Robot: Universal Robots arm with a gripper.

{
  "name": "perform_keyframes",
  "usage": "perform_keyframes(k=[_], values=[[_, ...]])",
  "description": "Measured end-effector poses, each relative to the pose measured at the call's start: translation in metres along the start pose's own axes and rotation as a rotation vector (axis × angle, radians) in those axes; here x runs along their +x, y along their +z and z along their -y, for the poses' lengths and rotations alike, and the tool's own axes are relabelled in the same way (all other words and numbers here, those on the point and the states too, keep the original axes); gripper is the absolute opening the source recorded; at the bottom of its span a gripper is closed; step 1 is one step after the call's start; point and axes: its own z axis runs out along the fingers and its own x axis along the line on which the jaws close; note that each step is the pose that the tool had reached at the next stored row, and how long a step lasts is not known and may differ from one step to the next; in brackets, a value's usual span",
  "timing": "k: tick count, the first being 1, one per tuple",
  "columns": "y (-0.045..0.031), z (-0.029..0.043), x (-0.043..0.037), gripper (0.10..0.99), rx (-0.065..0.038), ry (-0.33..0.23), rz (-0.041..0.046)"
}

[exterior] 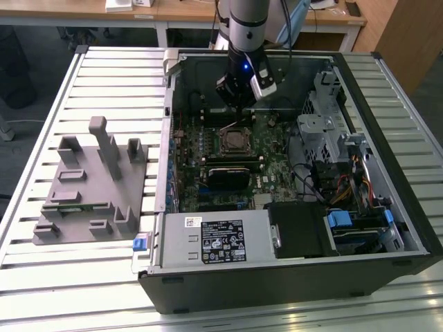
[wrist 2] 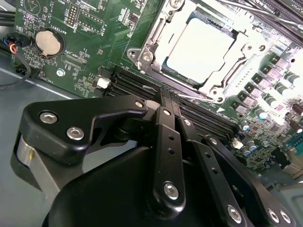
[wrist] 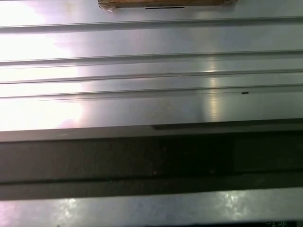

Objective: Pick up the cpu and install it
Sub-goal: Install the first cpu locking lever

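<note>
Installation appears largely accomplished, judging from how things lie. The cpu, a flat square with a bright pale top, is seen in the second wrist view seated inside the metal-framed socket on the green motherboard, just beyond the pincer's tips. No part of it is held. The gripper is shown with its dark linkage drawn together so that the fingers meet at a narrow point; nothing is clamped between them, as far as can be judged. In the exterior view the gripper is hung from the arm above the open computer case, just short of the socket, which lies below and slightly ahead of it. Whether the socket's retaining frame is latched down over the chip cannot be told. A grey parts fixture is left well off to the side of the pincer, outside the case, on the ribbed metal table.
</note>
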Motion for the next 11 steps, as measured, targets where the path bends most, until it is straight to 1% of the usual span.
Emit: perform_keyframes(k=[11], values=[[0.0064,0.0001,-0.0043,0.106,0.002,0.0,-0.0011]])
